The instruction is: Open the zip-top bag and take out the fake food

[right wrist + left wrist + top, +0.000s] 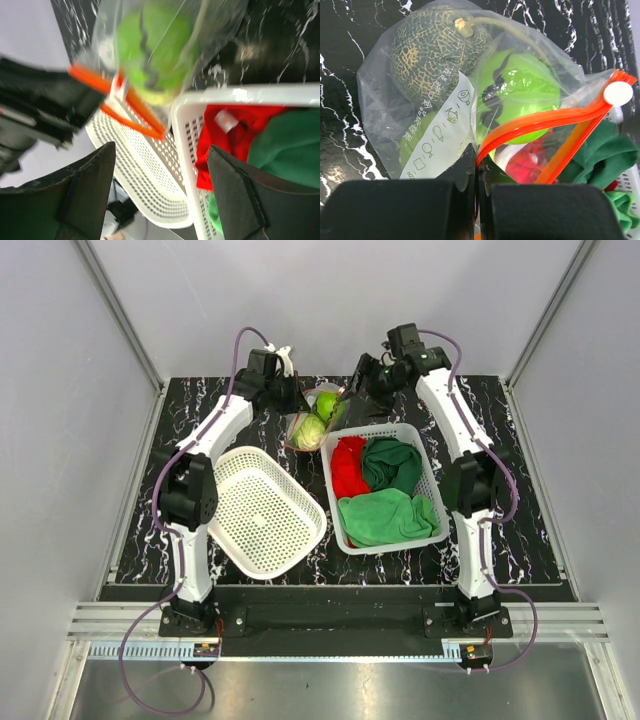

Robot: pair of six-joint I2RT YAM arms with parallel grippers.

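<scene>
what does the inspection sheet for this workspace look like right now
surface: black white-veined table top, no damage seen
job's things: clear plastic zip-top bag with orange zip strip, strip parted; netted toy melon and bright green toy watermelon inside
clutter: empty white perforated basket; second white basket holding red cloth and green cloths
grippers: left gripper fingers shut on the zip strip; right gripper open, holding nothing
cables: purple cables along both arms
surroundings: pale walls, aluminium frame rails
</scene>
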